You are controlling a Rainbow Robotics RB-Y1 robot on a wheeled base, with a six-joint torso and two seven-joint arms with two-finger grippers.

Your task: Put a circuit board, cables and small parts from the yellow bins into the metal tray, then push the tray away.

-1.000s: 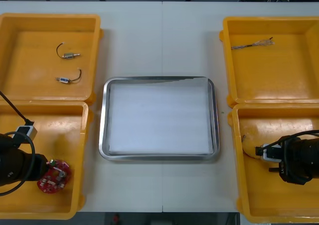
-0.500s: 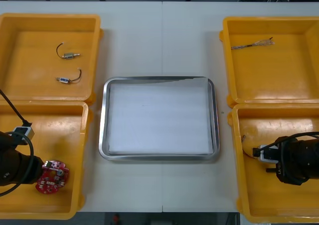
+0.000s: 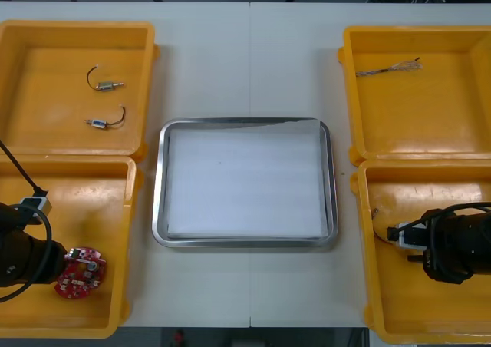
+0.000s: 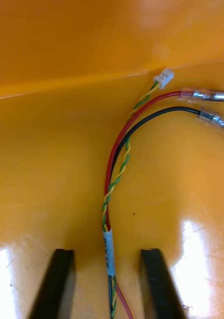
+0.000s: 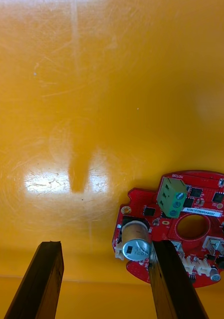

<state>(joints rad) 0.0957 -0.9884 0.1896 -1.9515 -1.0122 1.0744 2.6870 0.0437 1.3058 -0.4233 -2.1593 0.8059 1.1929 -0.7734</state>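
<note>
Left pincer [image 5: 106, 245] back beside circuit board [image 5: 164, 224]

Four bins [image 3: 46, 124] [image 3: 84, 209] [image 3: 414, 117] [image 3: 399, 293], one tray [image 3: 159, 193], one board [image 3: 79, 270], two metal parts [image 3: 107, 86] [image 3: 98, 121], two cables [image 3: 387, 69] [image 4: 117, 164]

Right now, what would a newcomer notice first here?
The metal tray, white inside, sits between the yellow bins. In the near left bin, a red circuit board lies beside one finger of the open left gripper. In the near right bin, the open right gripper straddles a red, black and green-yellow cable bundle.
</note>
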